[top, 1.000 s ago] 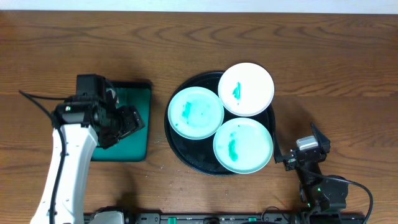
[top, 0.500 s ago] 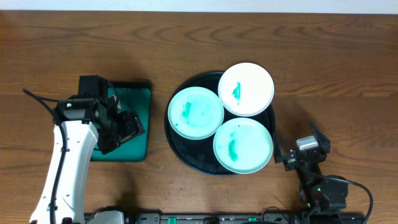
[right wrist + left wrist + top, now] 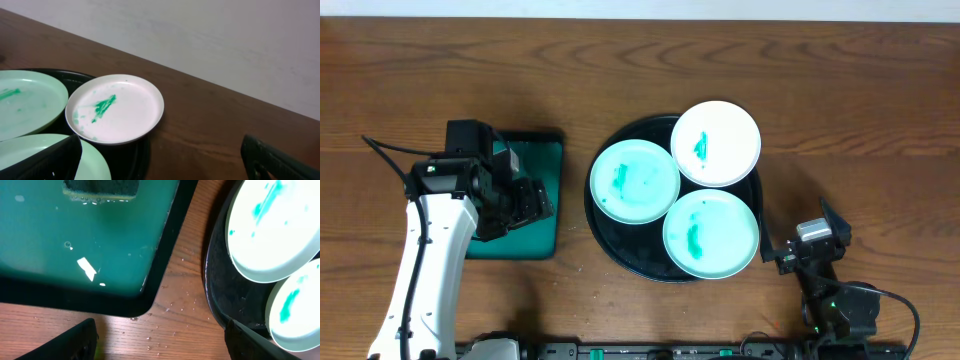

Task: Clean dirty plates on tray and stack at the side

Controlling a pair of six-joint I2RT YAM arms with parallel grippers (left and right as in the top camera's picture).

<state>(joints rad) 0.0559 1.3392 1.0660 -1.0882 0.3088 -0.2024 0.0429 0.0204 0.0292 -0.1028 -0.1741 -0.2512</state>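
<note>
Three dirty plates lie on the round black tray (image 3: pixel 610 232). A pale-mint plate (image 3: pixel 635 181) is on the left, a white one (image 3: pixel 716 143) at the back right, and another mint one (image 3: pixel 711 234) in front; each has green smears. My left gripper (image 3: pixel 525 203) hangs open and empty over the right edge of the green tray, left of the plates. In its wrist view the gripper (image 3: pixel 160 345) spans wet wood, with two plates (image 3: pixel 275 225) at the right. My right gripper (image 3: pixel 807 247) rests open just right of the black tray, facing the white plate (image 3: pixel 117 107).
The green rectangular tray (image 3: pixel 540 165) holds water (image 3: pixel 75 235), with a dark green sponge (image 3: pixel 101 186) at its far end. Water drops dot the wood between both trays. Bare table lies behind the black tray and to its right.
The left arm has shifted slightly over the green tray, and its cable has moved with it. The right arm and the plates have not moved.
</note>
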